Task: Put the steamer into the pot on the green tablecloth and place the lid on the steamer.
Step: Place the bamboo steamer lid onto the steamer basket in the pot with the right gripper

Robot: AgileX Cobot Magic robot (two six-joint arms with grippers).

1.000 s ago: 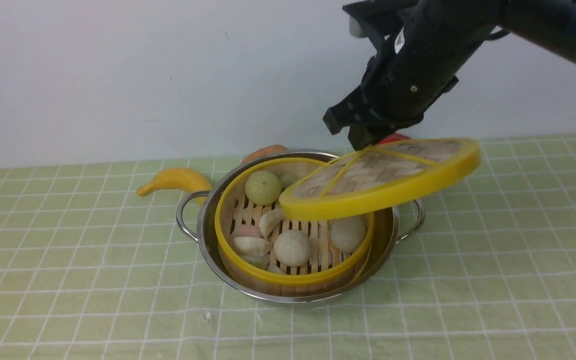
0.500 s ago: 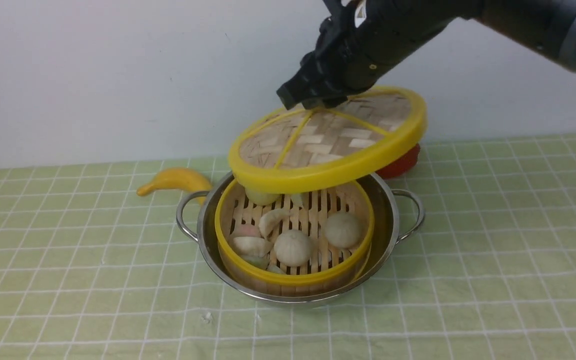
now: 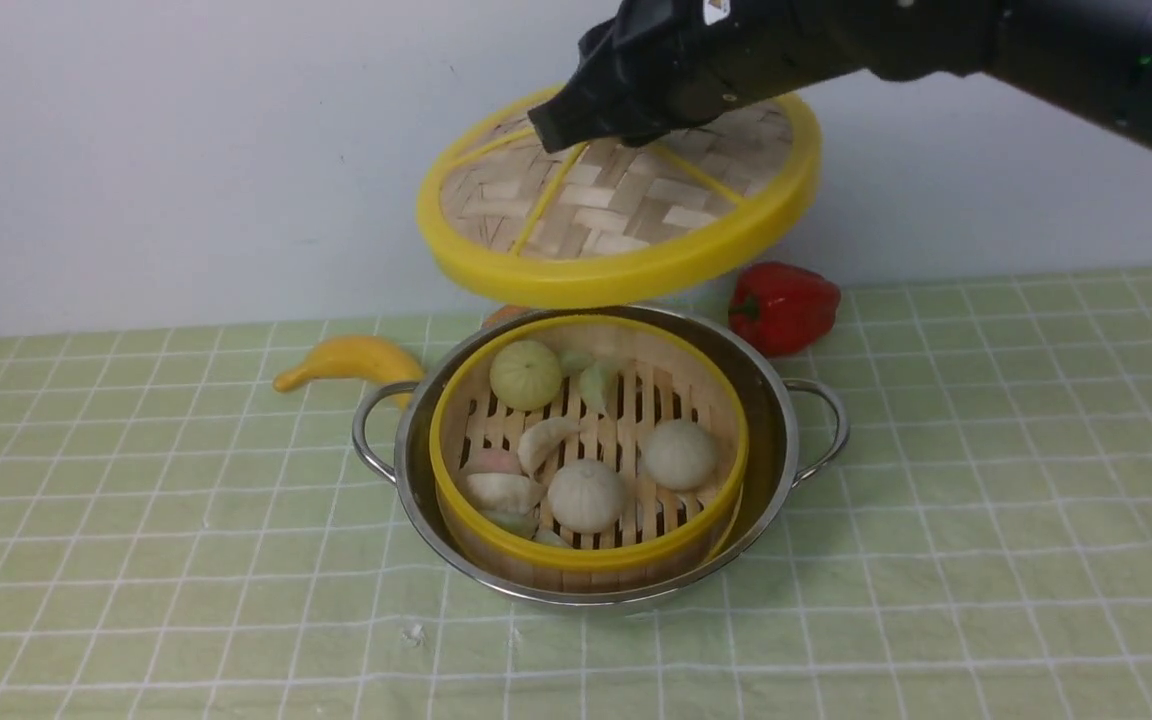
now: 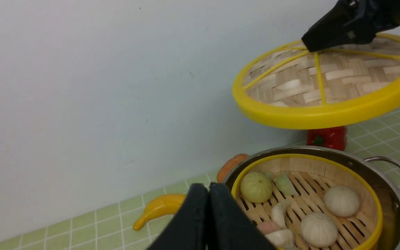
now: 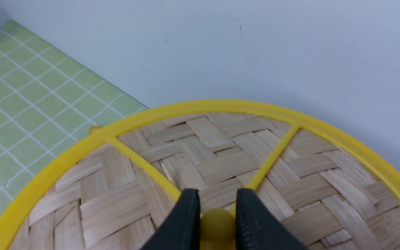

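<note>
The steamer (image 3: 626, 420), a yellow-rimmed bamboo basket with buns and dumplings, sits inside the steel pot (image 3: 771, 400) on the green tablecloth (image 3: 986, 500). The lid (image 3: 616, 215) hangs tilted in the air above the pot's back rim. My right gripper (image 3: 586, 135) is shut on the lid's centre knob (image 5: 217, 222), its fingers (image 5: 186, 215) pressed against both sides of it. My left gripper (image 4: 208, 194) is shut and empty, high above the table to the left of the pot (image 4: 391, 215), apart from the steamer (image 4: 311, 194).
A yellow banana (image 3: 346, 360) lies behind the pot on the left. A red pepper (image 3: 784, 305) stands behind it on the right. An orange item (image 4: 229, 165) peeks out at the pot's back rim. A white wall closes the back.
My right gripper has carried the lid up and to the left, from low over the pot's right side to high above its back rim. The steamer and pot have not moved.
</note>
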